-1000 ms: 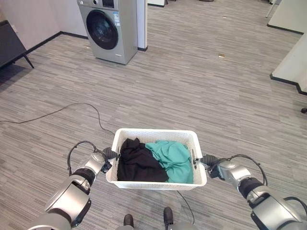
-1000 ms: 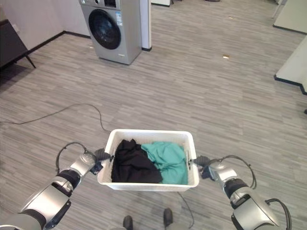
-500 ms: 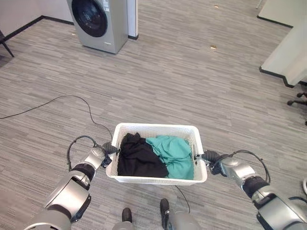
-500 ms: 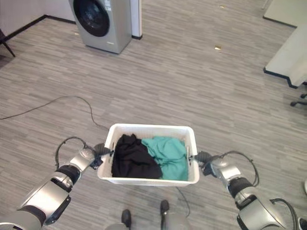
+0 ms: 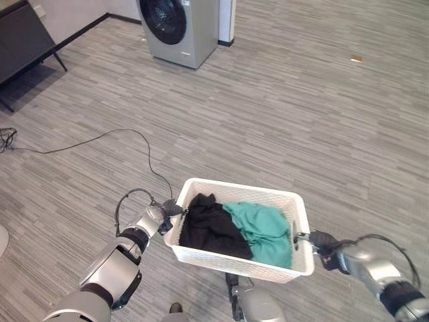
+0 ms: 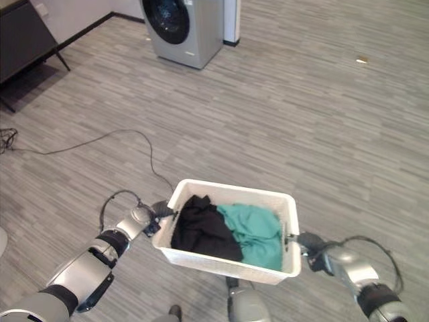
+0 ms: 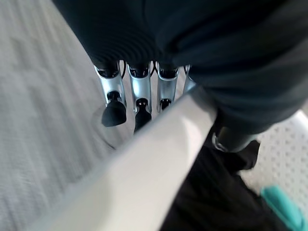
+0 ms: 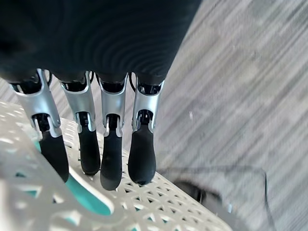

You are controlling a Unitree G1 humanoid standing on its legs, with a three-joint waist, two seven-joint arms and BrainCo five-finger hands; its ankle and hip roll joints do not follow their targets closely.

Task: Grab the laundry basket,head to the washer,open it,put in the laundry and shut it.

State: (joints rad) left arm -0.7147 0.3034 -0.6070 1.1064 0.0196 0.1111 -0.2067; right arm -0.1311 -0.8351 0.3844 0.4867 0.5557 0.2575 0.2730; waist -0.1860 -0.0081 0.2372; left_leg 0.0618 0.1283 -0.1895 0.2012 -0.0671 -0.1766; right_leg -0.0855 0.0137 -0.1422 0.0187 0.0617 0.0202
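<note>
White perforated laundry basket (image 5: 201,252), rectangular, sits low centre of the head views, long axis running left–right across the frame, right end slightly lower. Contents: black garment (image 5: 208,228) in the left half, teal garment (image 5: 265,231) in the right half. Left hand (image 5: 167,213) has fingers (image 7: 139,94) curled under the left rim, gripping it. Right hand (image 6: 315,247) has fingers (image 8: 113,154) hooked against the right wall. Silver washer (image 5: 179,30) at top centre-left, door closed.

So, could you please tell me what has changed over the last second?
The camera has swung, so the washer now sits nearer top centre. The basket is tilted in view. Unchanged: the left robot hand and right robot hand grip its ends, black and green laundry inside, washer door shut.
</note>
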